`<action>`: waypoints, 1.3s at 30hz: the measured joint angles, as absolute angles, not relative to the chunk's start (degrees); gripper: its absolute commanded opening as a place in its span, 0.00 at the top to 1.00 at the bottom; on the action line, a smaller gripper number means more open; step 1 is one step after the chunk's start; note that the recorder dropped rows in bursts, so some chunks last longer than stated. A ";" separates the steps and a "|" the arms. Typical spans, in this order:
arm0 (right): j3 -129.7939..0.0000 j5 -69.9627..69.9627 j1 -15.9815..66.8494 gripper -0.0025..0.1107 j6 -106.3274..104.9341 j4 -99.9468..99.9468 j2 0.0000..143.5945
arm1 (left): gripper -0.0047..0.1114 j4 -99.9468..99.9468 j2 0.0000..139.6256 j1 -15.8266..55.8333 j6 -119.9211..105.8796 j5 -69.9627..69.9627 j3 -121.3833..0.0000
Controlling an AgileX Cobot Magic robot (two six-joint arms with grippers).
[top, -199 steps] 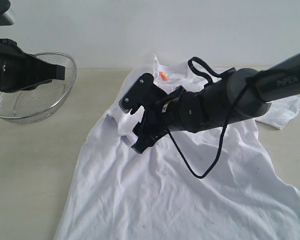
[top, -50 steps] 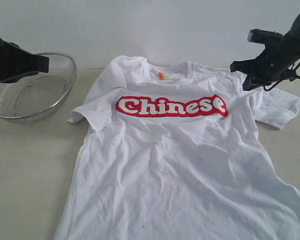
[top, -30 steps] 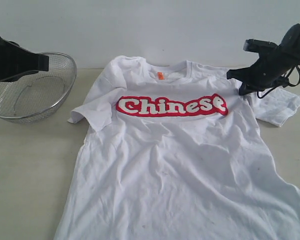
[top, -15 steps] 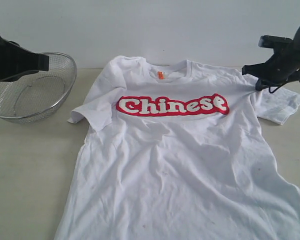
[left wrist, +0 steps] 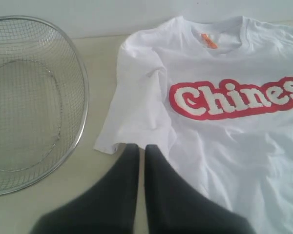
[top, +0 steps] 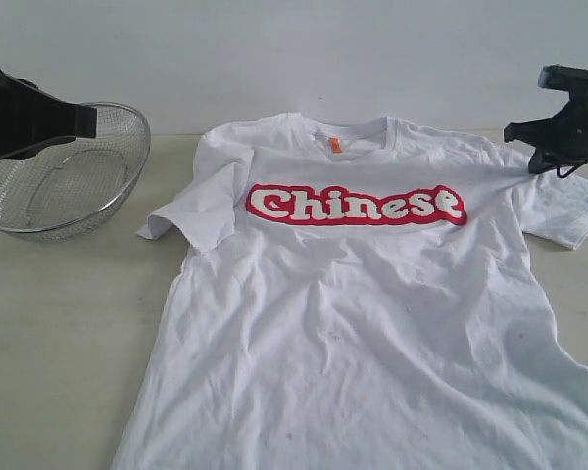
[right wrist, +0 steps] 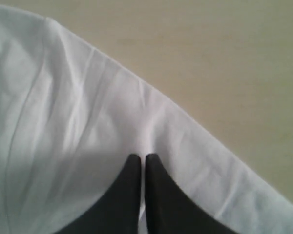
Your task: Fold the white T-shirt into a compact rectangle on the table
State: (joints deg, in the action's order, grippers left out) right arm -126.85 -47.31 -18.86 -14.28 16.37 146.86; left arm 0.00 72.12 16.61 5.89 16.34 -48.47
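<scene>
White T-shirt (top: 372,323) shifted right, right tool (right wrist: 142,158) clamped on it

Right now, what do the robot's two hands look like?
Both are matte black. In the wrist views, the left hand and the right hand each have two smooth fingers that taper to narrow tips. In the exterior view the right hand looks angular and boxy. No lettering or markings show on either.

A white short-sleeved cotton T-shirt (top: 372,323) lies face up, spread out and lightly wrinkled, on the pale beige wood-grain surface (top: 59,333). Red-and-white "Chinese" lettering (top: 358,205) crosses its chest. A small orange neck tag (top: 334,145) shows inside the collar. Both sleeves lie out sideways.
</scene>
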 measured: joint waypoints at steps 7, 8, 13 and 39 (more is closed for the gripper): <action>-135.23 -55.51 -19.21 0.98 -14.53 19.54 146.87 | 0.92 0.00 72.12 16.61 5.89 16.34 -48.47; -135.49 -57.67 -19.25 0.98 -15.34 22.53 146.79 | 0.92 0.00 72.12 16.61 5.89 16.34 -48.47; -135.59 -64.59 -19.34 0.98 -16.52 31.93 145.37 | 0.92 0.00 72.12 16.61 5.74 16.34 -48.47; -75.51 -55.83 -3.69 0.98 -46.03 57.13 111.98 | 0.92 6.40 108.59 16.19 -11.97 31.90 -84.82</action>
